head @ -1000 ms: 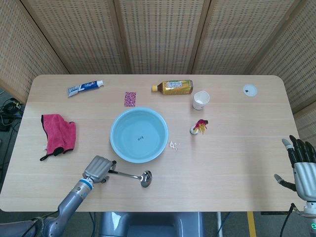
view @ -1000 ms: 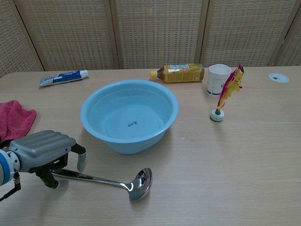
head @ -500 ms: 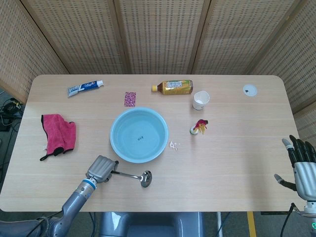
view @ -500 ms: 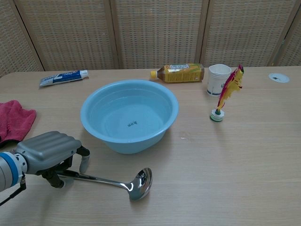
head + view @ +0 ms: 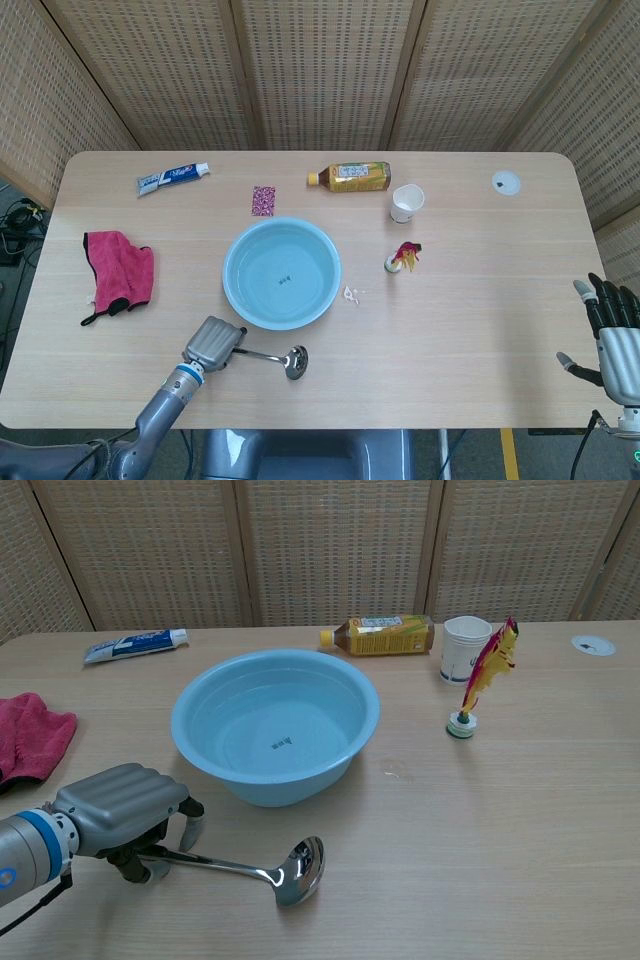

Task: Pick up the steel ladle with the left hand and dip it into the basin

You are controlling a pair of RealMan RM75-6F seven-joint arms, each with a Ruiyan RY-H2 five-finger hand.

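The steel ladle (image 5: 270, 356) lies flat on the table just in front of the light blue basin (image 5: 227, 266), its bowl pointing right. In the chest view the ladle (image 5: 298, 868) rests below the basin (image 5: 250, 786), which is empty. My left hand (image 5: 213, 344) arches over the handle's end; in the chest view this left hand (image 5: 125, 805) has fingers on the far side and thumb on the near side, not closed on the handle. My right hand (image 5: 612, 335) is at the table's front right edge, fingers spread, holding nothing.
A red cloth (image 5: 118, 272) lies at the left, a toothpaste tube (image 5: 172, 177) at the back left. Behind the basin are a purple packet (image 5: 263, 200), a tea bottle (image 5: 350, 176) and a paper cup (image 5: 407, 202). A feathered toy (image 5: 403, 257) stands right of the basin.
My left hand has slid right along the ladle's handle, closer to its bowl. The ladle has stayed where it lay. The right hand has barely moved.
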